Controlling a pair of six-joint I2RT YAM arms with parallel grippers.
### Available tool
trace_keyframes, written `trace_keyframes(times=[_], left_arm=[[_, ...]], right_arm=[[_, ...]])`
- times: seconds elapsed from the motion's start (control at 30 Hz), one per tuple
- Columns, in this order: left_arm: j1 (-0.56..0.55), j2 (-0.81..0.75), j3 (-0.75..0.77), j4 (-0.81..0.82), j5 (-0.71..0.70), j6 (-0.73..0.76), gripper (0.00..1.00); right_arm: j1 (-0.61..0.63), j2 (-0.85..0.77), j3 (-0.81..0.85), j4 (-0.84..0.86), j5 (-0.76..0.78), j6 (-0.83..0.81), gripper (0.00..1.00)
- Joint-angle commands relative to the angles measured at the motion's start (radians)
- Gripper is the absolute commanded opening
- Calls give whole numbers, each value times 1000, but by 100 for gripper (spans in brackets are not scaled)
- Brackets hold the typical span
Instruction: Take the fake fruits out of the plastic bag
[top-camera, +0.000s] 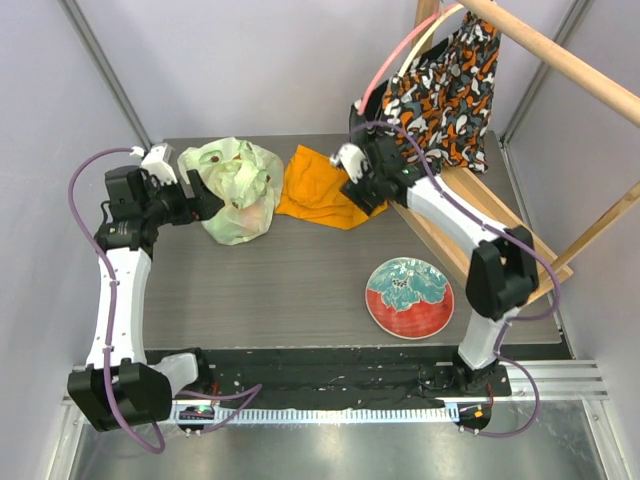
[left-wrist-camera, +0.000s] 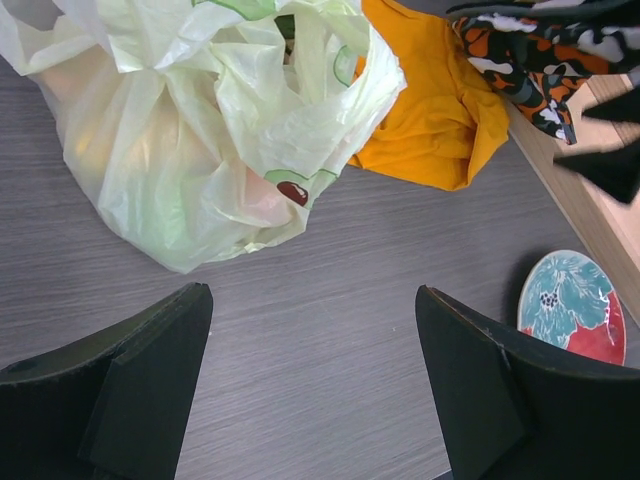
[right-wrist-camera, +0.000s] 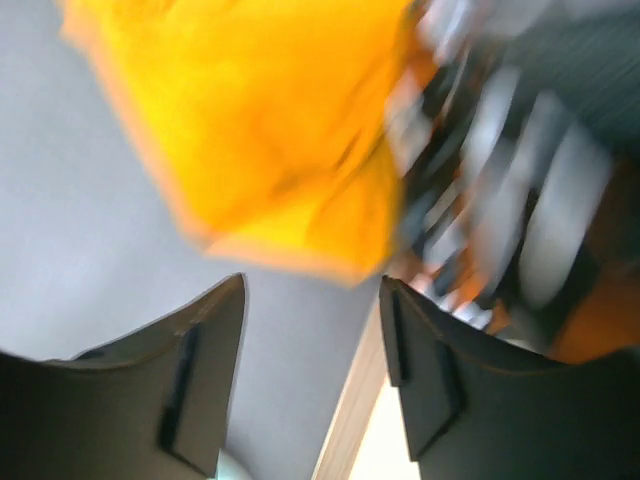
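Left hand (left-wrist-camera: 312, 320): two black fingers (left-wrist-camera: 130, 380) fill the bottom of the wrist view, spread wide, only bare grey wood-grain bench (left-wrist-camera: 330, 260) between them. Hand open and holding nothing, high above the bench, just on the near-left side of the thin pale-green translucent plastic bag (left-wrist-camera: 200, 130).

The bag sits at the back left of the bench, bunched and crinkled, its top cut off by the wrist view's edge. The small plastic fake fruits (left-wrist-camera: 252, 200) are inside it. They show only as pinkish and yellowish tints through the film, so kinds and count cannot be made out. A dark red mark on the bag's near face may be print or fruit; cannot tell which.

A crumpled bright orange cloth (top-camera: 320, 190) lies just right of the bag, touching or almost touching it.

Right hand (top-camera: 358, 185) is at the cloth's far side from the bag. Its wrist view is badly blurred, but the fingers (right-wrist-camera: 190, 380) stand apart, open, with nothing between them.

Beyond the cloth from the bag, an orange, black and white patterned fabric bag (top-camera: 450, 80) hangs from a pale wooden rail (top-camera: 560, 55).

A round plate with a red rim and teal floral centre (top-camera: 409, 297) lies well apart from the bag, toward the near right, partly cut off in the left wrist view.
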Motion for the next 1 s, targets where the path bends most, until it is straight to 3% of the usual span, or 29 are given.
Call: trace_keyframes(times=[0.0, 0.2, 0.37, 0.5, 0.63, 0.77, 0.97], left_arm=[[-9, -52, -13, 39, 78, -16, 88], [-12, -79, -70, 37, 104, 10, 89], [-18, -74, -99, 28, 145, 48, 88], [-69, -33, -93, -44, 259, 68, 84], [-141, -54, -111, -67, 212, 122, 84], [-142, -56, -98, -104, 201, 130, 84], [-142, -65, -113, -126, 202, 139, 84]], right_arm=[[-30, -178, -325, -163, -156, -72, 68], [-33, -309, -544, -237, -167, -176, 72], [-45, -294, -575, -231, -134, -231, 73], [-54, -235, -556, -237, -130, -277, 73], [-73, -116, -500, -324, -163, -343, 63], [-111, -65, -414, -389, -269, -411, 61], [-111, -7, -316, -459, -303, -466, 60]])
